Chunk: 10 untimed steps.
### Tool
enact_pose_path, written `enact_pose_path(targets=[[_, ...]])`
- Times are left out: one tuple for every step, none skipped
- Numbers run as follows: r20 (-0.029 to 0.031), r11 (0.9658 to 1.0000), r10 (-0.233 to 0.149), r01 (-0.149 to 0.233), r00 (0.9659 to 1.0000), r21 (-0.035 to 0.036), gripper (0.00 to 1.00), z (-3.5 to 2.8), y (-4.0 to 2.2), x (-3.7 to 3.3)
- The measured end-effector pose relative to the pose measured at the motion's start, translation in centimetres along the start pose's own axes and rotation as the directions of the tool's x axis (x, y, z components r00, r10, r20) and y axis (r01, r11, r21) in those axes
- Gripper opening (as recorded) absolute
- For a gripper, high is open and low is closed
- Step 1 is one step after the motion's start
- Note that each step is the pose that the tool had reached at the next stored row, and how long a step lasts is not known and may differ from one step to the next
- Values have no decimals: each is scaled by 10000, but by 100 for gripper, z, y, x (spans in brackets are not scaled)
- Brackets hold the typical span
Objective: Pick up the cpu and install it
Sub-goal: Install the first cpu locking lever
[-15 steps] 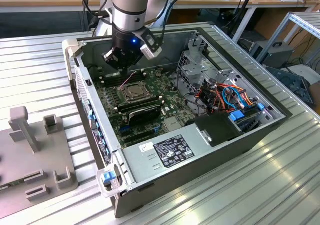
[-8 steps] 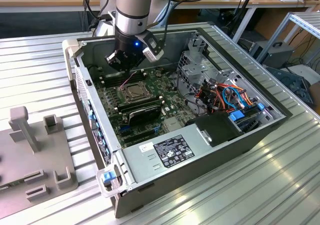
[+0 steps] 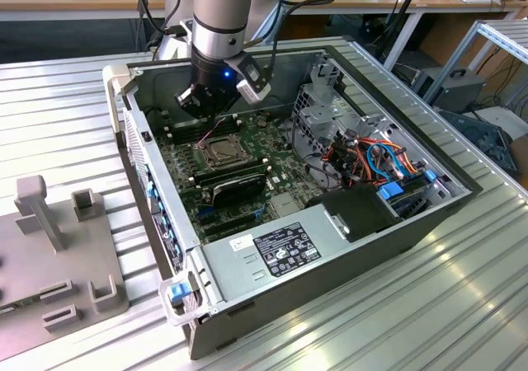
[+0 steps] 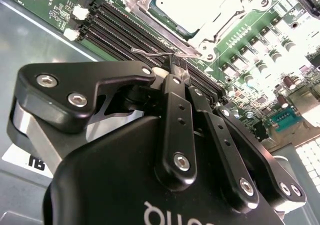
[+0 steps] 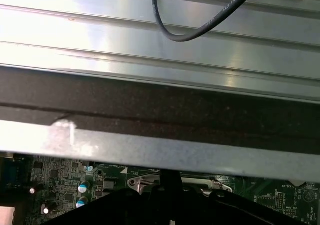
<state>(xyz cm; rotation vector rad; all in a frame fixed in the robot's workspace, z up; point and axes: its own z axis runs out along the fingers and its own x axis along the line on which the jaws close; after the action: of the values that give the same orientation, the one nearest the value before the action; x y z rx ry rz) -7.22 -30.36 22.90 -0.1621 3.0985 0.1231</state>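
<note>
The cpu shows as a bright silver square lying flat in the socket, with the shiny metal socket frame around it. In the exterior view the cpu sits mid-motherboard inside the open computer case. My gripper hangs just behind the socket, low over the board. The second wrist view shows the gripper with its black fingers pressed together, shut. Their tips meet the socket's thin wire lever at the socket's edge. Whether the wire is pinched between them I cannot tell.
Memory slots run beside the socket. A black cooler, a drive cage, coloured cables and a power supply crowd the case. The case wall stands close behind the gripper. A grey fixture block lies at the exterior view's left.
</note>
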Motion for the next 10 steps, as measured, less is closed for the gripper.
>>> enact_pose_path(targets=[[1, 10000, -2, 2, 10000, 0, 11, 3, 0, -1], [1, 10000, -1, 1, 10000, 0, 11, 7, -1, -2], [1, 10000, -1, 1, 10000, 0, 11, 17, -2, -2], [0, 10000, -1, 1, 10000, 0, 11, 22, -2, -2], [0, 10000, -2, 2, 10000, 1, 11, 27, -3, -2], [0, 10000, -2, 2, 10000, 1, 11, 36, -4, -3], [0, 10000, -2, 2, 10000, 1, 11, 44, -5, -4], [0, 10000, -3, 3, 10000, 1, 11, 49, -5, -6], [-1, 10000, -3, 3, 10000, 2, 11, 58, -7, -8], [-1, 10000, -2, 2, 10000, 1, 11, 63, -7, -11]])
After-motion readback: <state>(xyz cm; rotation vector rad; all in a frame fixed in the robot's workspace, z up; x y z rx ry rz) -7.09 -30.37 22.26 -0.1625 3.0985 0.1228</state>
